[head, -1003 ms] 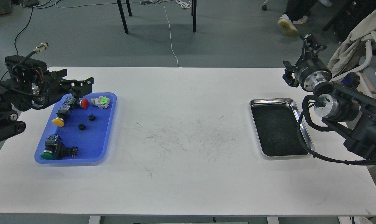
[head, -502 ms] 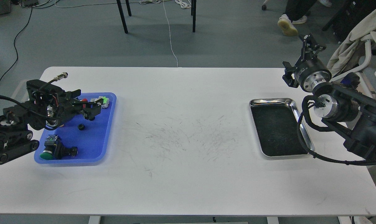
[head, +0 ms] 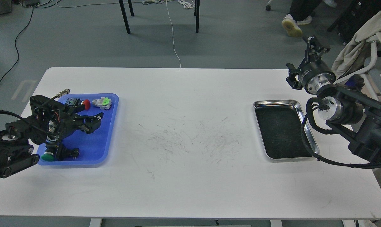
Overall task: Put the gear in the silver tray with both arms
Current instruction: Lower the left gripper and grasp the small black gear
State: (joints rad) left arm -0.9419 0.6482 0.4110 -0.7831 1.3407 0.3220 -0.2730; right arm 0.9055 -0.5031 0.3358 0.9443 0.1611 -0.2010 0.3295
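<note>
The silver tray (head: pixel 274 102) lies on the right side of the white table, with nothing on its dark floor. My left gripper (head: pixel 93 122) hangs low over the middle of the blue plastic tray (head: pixel 114 108) at the left, its two fingers apart. The small black gears that lay there are hidden under it. My right gripper (head: pixel 307 60) is raised beyond the table's far right corner, behind the silver tray; it is seen from the side and its two fingers are apart.
The blue tray also holds a red push button (head: pixel 86 104), a white and green part (head: pixel 102 102) and a green-capped switch (head: pixel 49 155). The right arm's black cable (head: pixel 305 138) loops over the silver tray's right rim. Chair legs and cables are on the floor behind.
My left arm has swung down and toward me, bringing its gripper from the blue tray's far edge to low over its middle, covering the two black gears. The right arm has barely moved.
</note>
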